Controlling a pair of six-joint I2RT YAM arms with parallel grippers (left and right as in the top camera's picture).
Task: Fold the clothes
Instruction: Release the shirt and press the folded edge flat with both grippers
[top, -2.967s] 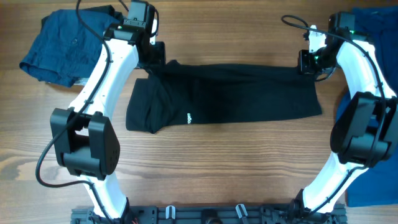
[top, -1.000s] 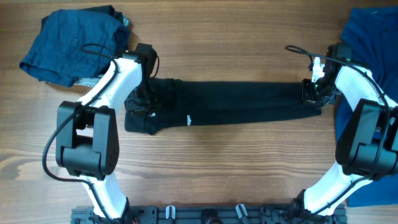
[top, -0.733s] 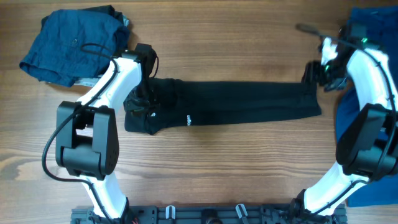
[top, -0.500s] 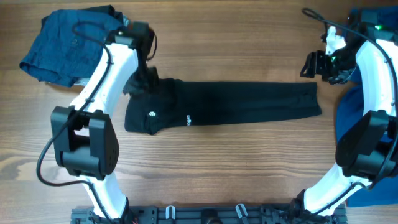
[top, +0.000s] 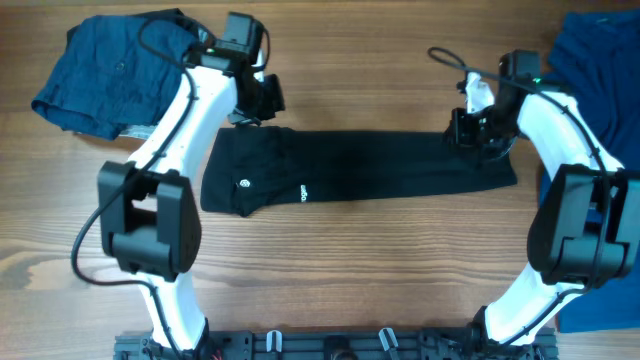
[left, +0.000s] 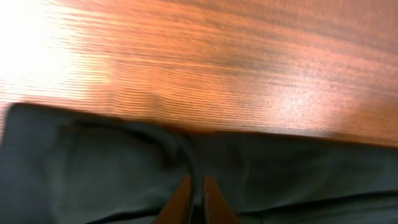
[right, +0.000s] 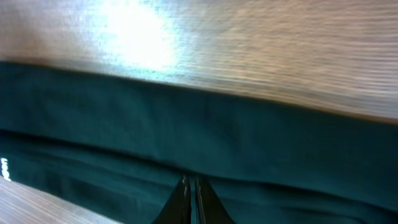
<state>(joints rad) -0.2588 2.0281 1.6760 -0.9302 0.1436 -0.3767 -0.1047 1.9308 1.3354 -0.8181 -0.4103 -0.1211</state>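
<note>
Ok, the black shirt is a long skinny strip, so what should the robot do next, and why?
Probably open the right gripper and pinch the black shirt's right end. The shirt lies flat as a long strip, and that gripper, fingers together, is above that end, so folding it across toward the left seems likely.

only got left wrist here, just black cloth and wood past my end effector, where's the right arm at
Observer: The right end effector is at the far edge of the black shirt, near its right end.
Operator: any other clothes around
Observer: A dark blue garment lies bunched at the far left, apart from the shirt.
Operator: and on the right
Observer: A royal blue garment lies at the right edge of the overhead view, partly out of frame.
</note>
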